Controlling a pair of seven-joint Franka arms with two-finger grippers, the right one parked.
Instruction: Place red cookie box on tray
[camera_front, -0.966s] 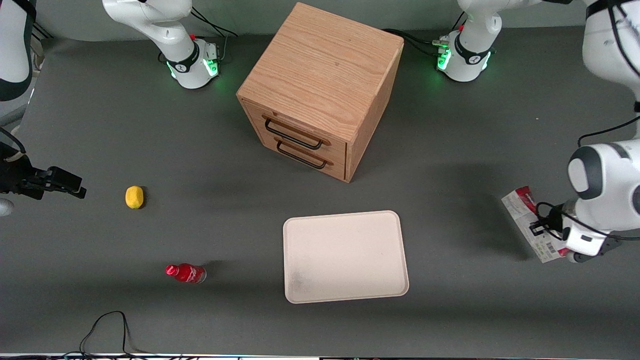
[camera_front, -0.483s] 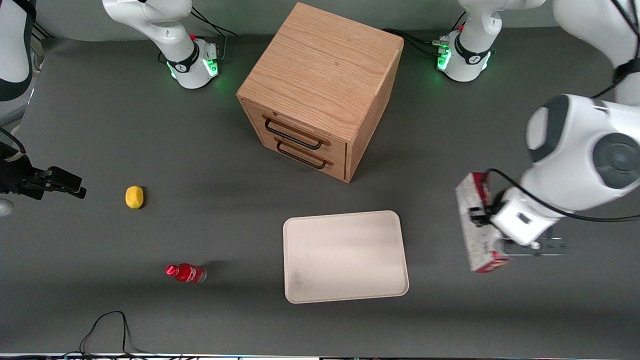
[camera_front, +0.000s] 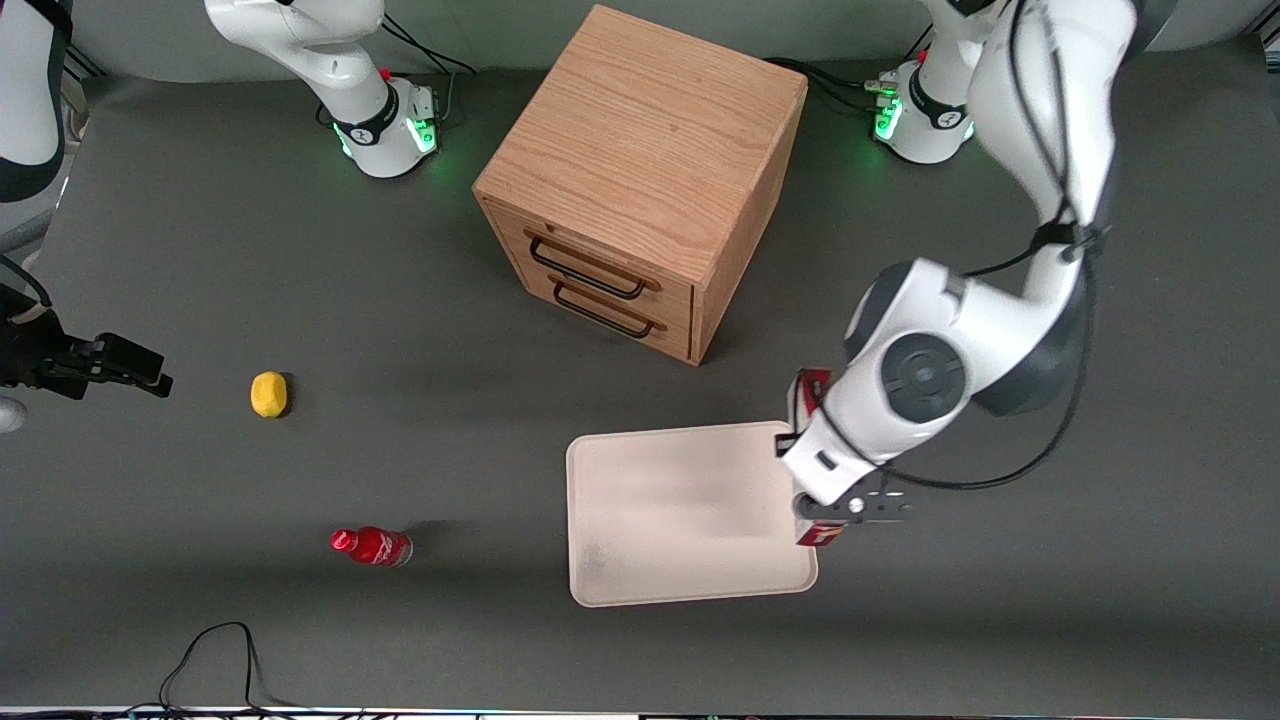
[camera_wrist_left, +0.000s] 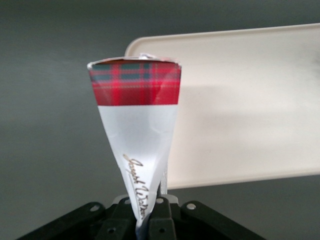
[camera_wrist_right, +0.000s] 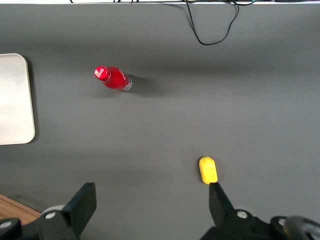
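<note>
Two task objects appear together at the working arm's end of the bench (camera_front: 300, 250): the red cookie box (camera_wrist_left: 137, 145) and the cream-white tray (camera_front: 680, 510). The gripper (camera_front: 835, 515) hangs above the tray's edge that faces the working arm's end, its jaws pinching the red cookie box near its middle. In the left wrist view the carton runs lengthwise away from the jaws, a white face with script lettering leading to a red tartan band at one end, and that end lies over the tray's rounded corner. In the front view only two red parts of the box show, one just above the tray's 1 o'clock corner and one below the gripper at about 4 o'clock on the tray; the wrist hides the rest. Whether the box touches the tray cannot be told.

The wooden drawer cabinet (camera_front: 640, 180) stands at 12 o'clock from the tray, farther from the front camera, with two black-handled drawers. A small red bottle (camera_front: 372, 546) lies on the bench at 9 o'clock from the tray, toward the parked arm's end. A yellow lemon-like object (camera_front: 268, 393) rests at about 10 o'clock from the tray, farther along toward the same end. A black cable (camera_front: 215, 655) loops on the bench edge nearest the front camera.
</note>
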